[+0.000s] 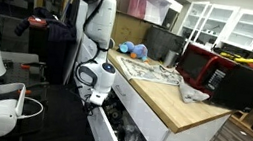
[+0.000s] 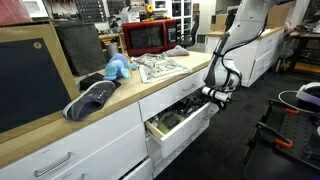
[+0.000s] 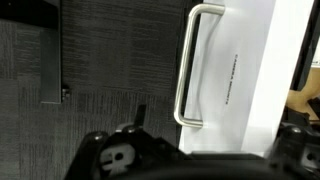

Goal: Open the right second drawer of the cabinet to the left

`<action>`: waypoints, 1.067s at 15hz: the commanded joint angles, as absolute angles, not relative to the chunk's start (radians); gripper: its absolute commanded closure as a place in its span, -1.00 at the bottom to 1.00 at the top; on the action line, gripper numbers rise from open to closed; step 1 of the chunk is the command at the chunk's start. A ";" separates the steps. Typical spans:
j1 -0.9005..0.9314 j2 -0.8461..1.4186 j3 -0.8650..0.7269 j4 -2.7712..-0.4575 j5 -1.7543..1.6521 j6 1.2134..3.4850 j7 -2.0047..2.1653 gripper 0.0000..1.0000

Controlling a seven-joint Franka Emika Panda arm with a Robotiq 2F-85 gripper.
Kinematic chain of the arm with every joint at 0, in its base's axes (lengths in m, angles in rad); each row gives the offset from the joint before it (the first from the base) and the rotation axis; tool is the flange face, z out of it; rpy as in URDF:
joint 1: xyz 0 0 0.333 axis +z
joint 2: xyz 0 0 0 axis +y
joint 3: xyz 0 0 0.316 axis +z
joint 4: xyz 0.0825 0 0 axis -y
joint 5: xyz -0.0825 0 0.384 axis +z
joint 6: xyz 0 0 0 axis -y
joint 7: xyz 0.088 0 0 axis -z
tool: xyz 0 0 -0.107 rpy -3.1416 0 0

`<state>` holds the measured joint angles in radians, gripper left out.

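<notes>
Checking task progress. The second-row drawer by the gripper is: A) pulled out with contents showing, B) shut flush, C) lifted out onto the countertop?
A: in both exterior views the drawer stands out from the cabinet with dark items visible inside, and the gripper is at its front.

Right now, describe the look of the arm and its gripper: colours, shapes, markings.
The arm is glossy white, built of rounded segments with dark joints. The gripper is black and blocky below a white wrist section. In the wrist view its dark body carries a pale marking, too blurred to read.
</notes>
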<state>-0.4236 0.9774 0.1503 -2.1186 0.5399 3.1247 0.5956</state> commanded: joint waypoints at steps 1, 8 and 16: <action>-0.399 0.922 0.105 -2.190 0.551 3.075 0.545 -1.00; -0.392 0.886 0.075 -2.270 0.541 3.076 0.458 -1.00; -0.377 0.853 0.039 -2.341 0.519 3.063 0.407 -1.00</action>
